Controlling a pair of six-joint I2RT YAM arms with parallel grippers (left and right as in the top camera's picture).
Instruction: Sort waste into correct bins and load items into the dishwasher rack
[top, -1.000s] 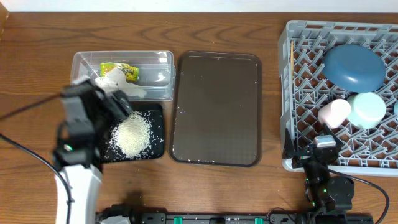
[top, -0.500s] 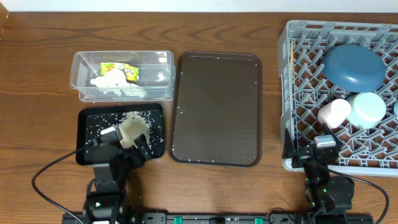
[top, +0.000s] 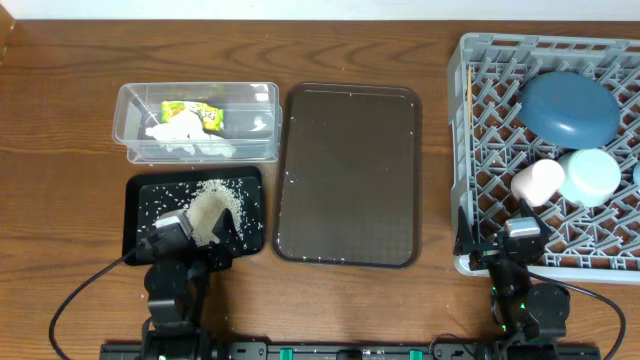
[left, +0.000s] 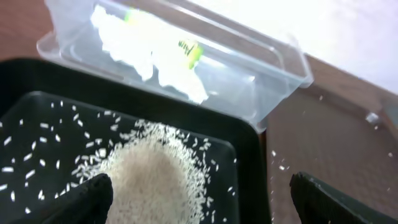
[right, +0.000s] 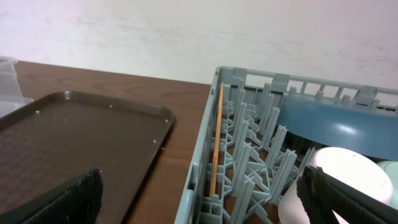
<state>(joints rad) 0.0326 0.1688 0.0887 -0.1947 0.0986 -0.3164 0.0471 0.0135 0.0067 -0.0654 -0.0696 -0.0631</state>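
Note:
Loose rice (top: 212, 212) (left: 155, 174) is heaped in the black tray (top: 130, 205) (left: 249, 162), with stray grains around it. White tissue (top: 185, 137) (left: 130, 43) and a green-and-yellow wrapper (top: 195, 113) (left: 189, 50) lie in the clear tub (top: 125, 100) (left: 280, 68). The grey rack (top: 480, 60) (right: 205, 168) holds the dark blue dish (top: 568, 105) (right: 336, 127), a pink cup (top: 537, 181) (right: 339, 171) and a mint-green bowl (top: 590, 175). My left gripper (top: 195, 238) (left: 199, 205) is open over the black tray's near edge. At the rack's front left corner, my right gripper (top: 520, 245) (right: 202, 199) is open, holding nothing.
A brown serving tray (top: 348, 175) (right: 74, 130) lies between the bins and the rack, with a few grains on it. A wooden stick (top: 469, 100) (right: 216, 143) lies along the rack's left side. A sliver of a light blue bowl (top: 636, 175) shows at the right edge.
My left arm has drawn back from above the tub and black tray to the tray's near edge. The right arm has not moved.

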